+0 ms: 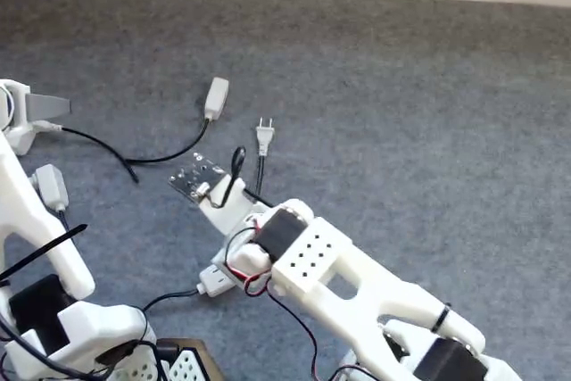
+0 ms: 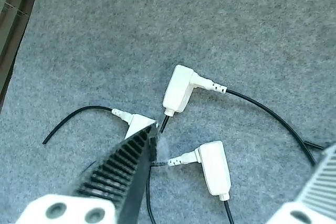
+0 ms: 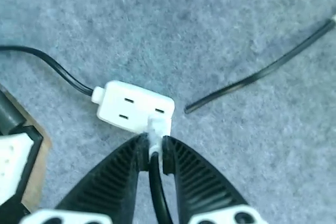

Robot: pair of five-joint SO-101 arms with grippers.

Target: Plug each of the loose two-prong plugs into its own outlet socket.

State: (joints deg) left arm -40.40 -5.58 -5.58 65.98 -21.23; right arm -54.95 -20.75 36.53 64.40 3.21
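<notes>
A white plug (image 3: 154, 129) meets the corner of the white outlet socket (image 3: 131, 107), centre of the right wrist frame, clamped tight in the closed right pincer (image 3: 153, 149); its prongs are hidden. The left pincer (image 2: 239, 142) gapes wide, holding nothing, over an upper white connector (image 2: 178, 88) and a lower white connector (image 2: 214, 167) on the grey worktop (image 2: 105, 35); a third is half covered.
</notes>
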